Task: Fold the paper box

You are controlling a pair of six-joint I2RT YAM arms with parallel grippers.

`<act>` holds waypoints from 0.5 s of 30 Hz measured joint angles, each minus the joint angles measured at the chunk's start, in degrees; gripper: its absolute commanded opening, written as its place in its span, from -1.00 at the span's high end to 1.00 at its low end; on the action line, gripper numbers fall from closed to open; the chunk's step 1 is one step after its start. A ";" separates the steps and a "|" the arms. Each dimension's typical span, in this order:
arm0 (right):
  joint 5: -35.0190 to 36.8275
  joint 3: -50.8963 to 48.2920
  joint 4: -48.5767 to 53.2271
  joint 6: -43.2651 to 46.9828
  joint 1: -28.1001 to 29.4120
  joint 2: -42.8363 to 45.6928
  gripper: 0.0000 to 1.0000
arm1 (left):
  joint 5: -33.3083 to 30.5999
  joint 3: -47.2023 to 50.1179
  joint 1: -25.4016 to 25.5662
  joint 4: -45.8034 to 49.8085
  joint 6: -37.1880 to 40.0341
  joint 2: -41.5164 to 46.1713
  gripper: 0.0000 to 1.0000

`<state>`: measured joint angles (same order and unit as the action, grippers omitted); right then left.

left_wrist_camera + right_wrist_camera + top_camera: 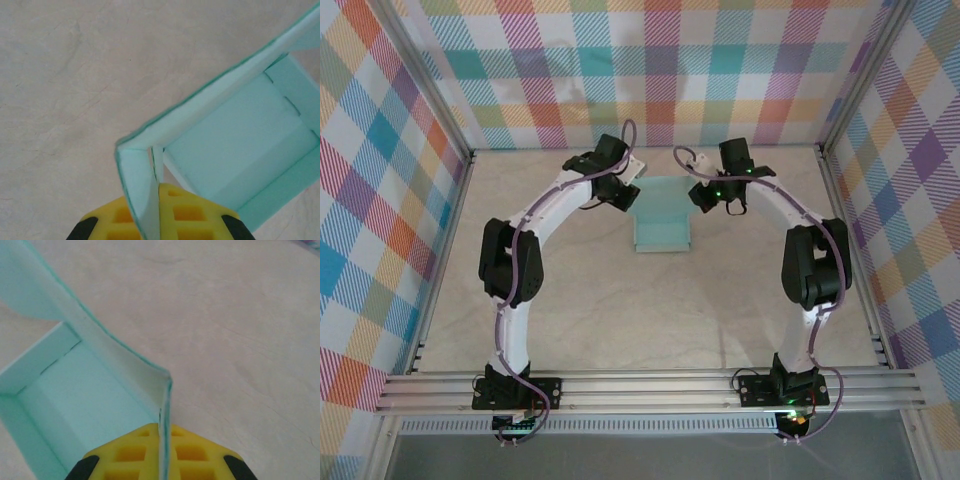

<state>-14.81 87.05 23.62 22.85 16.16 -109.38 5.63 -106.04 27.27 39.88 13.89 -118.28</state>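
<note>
The paper box (662,215) is pale mint-teal card, half formed into an open tray, at the far middle of the table between both arms. My left gripper (620,195) is at its left side and my right gripper (708,196) at its right side. In the left wrist view the yellow fingers (190,212) of my left gripper (159,200) are shut on a folded side wall of the paper box (240,140). In the right wrist view my right gripper (162,440) is shut on the opposite wall of the paper box (85,395), pinched thin between its yellow fingers (195,452).
The pale marbled table (650,310) is fenced by checkered walls (660,70) at the back and both sides. An aluminium rail (650,390) runs along the near edge, carrying both arm bases.
</note>
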 measured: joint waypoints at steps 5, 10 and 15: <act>8.94 -4.55 -6.75 -9.64 2.43 2.43 1.00 | -3.37 3.41 1.97 -4.13 -7.61 1.51 1.00; 16.20 -10.62 -13.14 -19.12 4.94 5.18 1.00 | -5.77 8.41 3.19 -10.47 -14.53 3.34 1.00; 22.38 -19.04 -21.27 -26.82 7.82 9.03 1.00 | -9.20 14.53 4.33 -18.75 -18.67 5.31 1.00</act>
<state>7.57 68.01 2.35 -3.97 23.99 -100.36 -3.57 -91.50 31.59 21.12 -4.78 -112.97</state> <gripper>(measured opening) 0.058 0.042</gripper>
